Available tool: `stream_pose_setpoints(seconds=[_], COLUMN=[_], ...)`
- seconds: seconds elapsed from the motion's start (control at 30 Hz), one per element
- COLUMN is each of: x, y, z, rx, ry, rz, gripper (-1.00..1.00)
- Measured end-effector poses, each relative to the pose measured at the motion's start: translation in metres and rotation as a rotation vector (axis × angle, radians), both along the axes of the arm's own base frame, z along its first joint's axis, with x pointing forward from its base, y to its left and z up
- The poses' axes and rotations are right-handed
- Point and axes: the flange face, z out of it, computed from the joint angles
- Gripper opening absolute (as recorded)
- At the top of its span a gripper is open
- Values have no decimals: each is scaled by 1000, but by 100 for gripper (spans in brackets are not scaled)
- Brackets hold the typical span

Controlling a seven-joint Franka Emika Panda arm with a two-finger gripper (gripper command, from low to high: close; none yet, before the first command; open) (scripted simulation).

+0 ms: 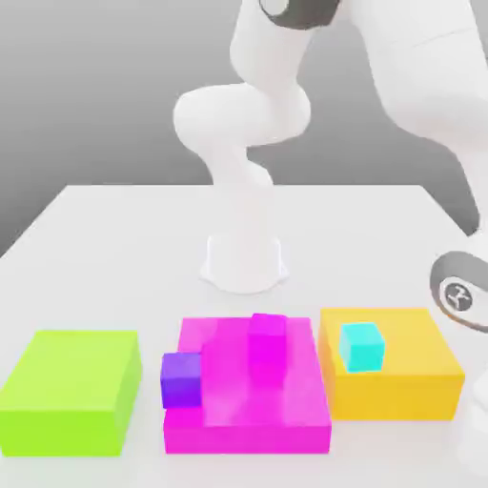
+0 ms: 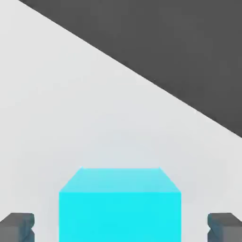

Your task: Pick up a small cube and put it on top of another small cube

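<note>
In the hand view a small cube (image 2: 120, 203), bright cyan, sits on the white table between my gripper (image 2: 121, 228) fingers. The dark fingertips (image 2: 18, 227) stand wide on either side of it, with a gap to each face, so the gripper is open. A second cyan cube (image 1: 362, 345) rests on the orange block (image 1: 419, 381) in the exterior view. Another small cube (image 1: 181, 378), purple, stands on top of the left edge of the big magenta block (image 1: 248, 410).
A small magenta cube (image 1: 268, 329) sits on the big magenta block. A flat lime-green block (image 1: 69, 389) lies at the exterior view's left. The arm's white base (image 1: 244, 262) stands behind the blocks, and its links run off the exterior view's right.
</note>
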Motion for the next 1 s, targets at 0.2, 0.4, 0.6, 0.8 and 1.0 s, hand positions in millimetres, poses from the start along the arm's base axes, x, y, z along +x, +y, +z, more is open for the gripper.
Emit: stream_pose_setpoints(seconds=[0.2, 0.4, 0.6, 0.8, 1.0], x=[0, 18, 10, -41, -84], y=[1, -88, -231, -360, -405], z=[21, 89, 132, 158, 137], rx=[0, -24, -44, -28, 4], ry=[0, -15, -18, -5, 2], rz=[1, -38, -112, -200, -211], gripper=[-100, -100, -100, -100, -100])
